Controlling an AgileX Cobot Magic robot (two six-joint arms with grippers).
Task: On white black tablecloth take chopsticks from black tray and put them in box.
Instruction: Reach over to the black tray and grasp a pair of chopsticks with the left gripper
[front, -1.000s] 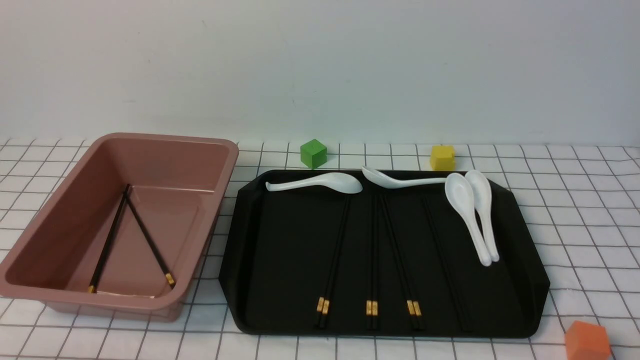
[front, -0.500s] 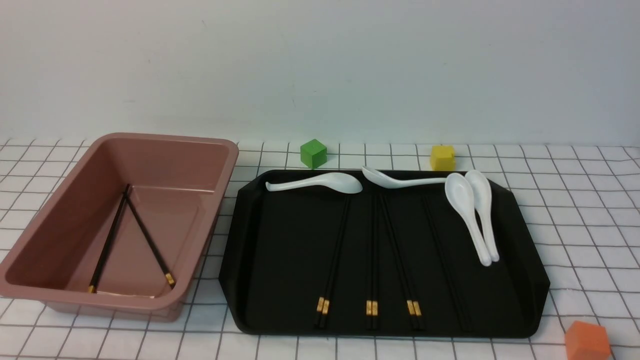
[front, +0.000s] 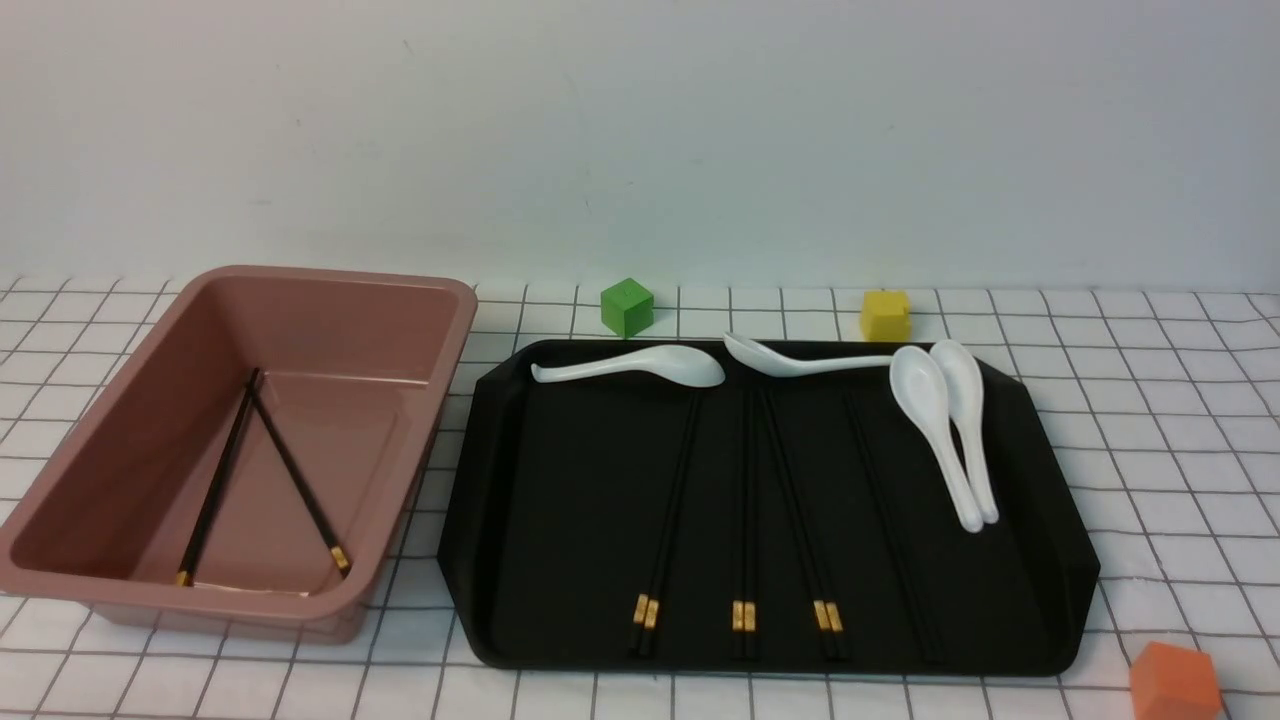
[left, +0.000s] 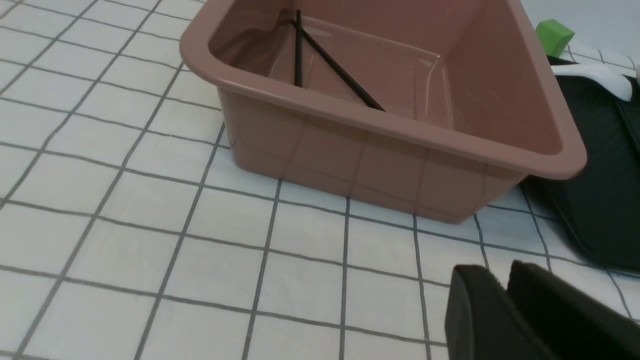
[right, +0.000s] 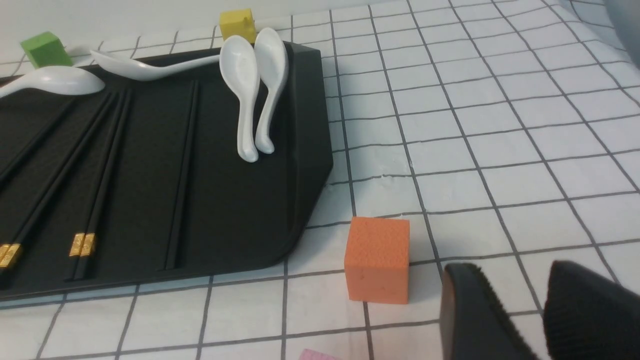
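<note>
The pinkish-brown box (front: 300, 280) stands on the left of the tablecloth (front: 1150, 420), with two black chopsticks (front: 215, 490) crossed inside it; they also show in the left wrist view (left: 340, 70). The black tray (front: 580, 500) lies to its right and holds three pairs of gold-banded chopsticks (front: 745, 500), plus a fourth dark pair (front: 890, 520) with no band showing. Neither gripper shows in the front view. My left gripper (left: 497, 270) is partly open and empty over the cloth near the box's near corner. My right gripper (right: 510, 272) is open and empty, beside the tray's (right: 240, 200) near right corner.
Several white spoons (front: 940, 430) lie along the tray's far side. A green cube (front: 627, 306) and a yellow cube (front: 885, 315) sit behind the tray. An orange cube (right: 377, 260) sits close to my right gripper, off the tray's corner.
</note>
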